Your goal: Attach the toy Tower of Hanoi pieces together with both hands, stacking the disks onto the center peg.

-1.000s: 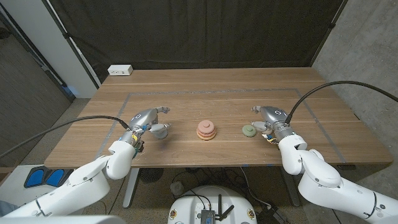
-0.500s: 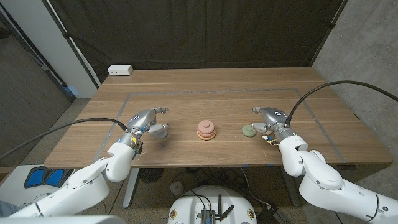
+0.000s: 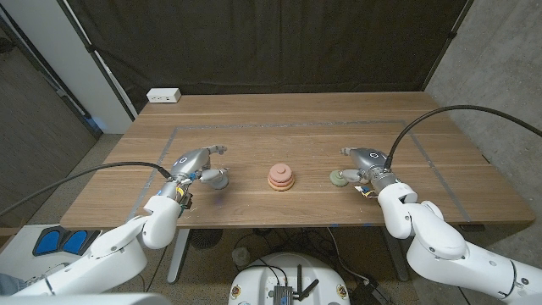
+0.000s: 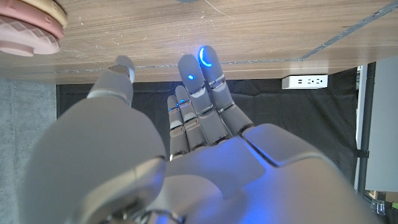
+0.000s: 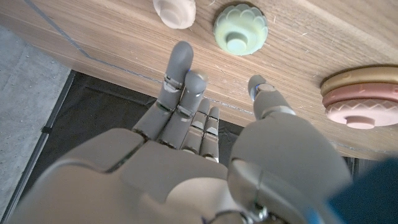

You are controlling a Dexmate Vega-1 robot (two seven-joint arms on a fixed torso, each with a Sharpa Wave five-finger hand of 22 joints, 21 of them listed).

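The stack (image 3: 281,176) of pink disks on a tan disk stands at the table's middle, and also appears as the stack (image 5: 362,93) and the stack (image 4: 28,31). A green scalloped disk (image 3: 339,177) with a raised hub lies right of it, seen closer as the green disk (image 5: 240,28). A pale pink piece (image 5: 175,11) lies beside the green one. My right hand (image 3: 366,161) hovers just right of the green disk, fingers (image 5: 180,81) straight, thumb apart, holding nothing. My left hand (image 3: 196,163) is left of the stack, fingers (image 4: 202,81) extended, thumb spread, holding nothing.
The wooden table (image 3: 279,114) carries a taped rectangle outline (image 3: 288,127). A white power strip (image 3: 163,96) sits at the far left corner. Black cables run from both wrists off the table's sides. Dark curtains hang behind.
Both hands have shifted only slightly. The stack and the green disk have not moved.
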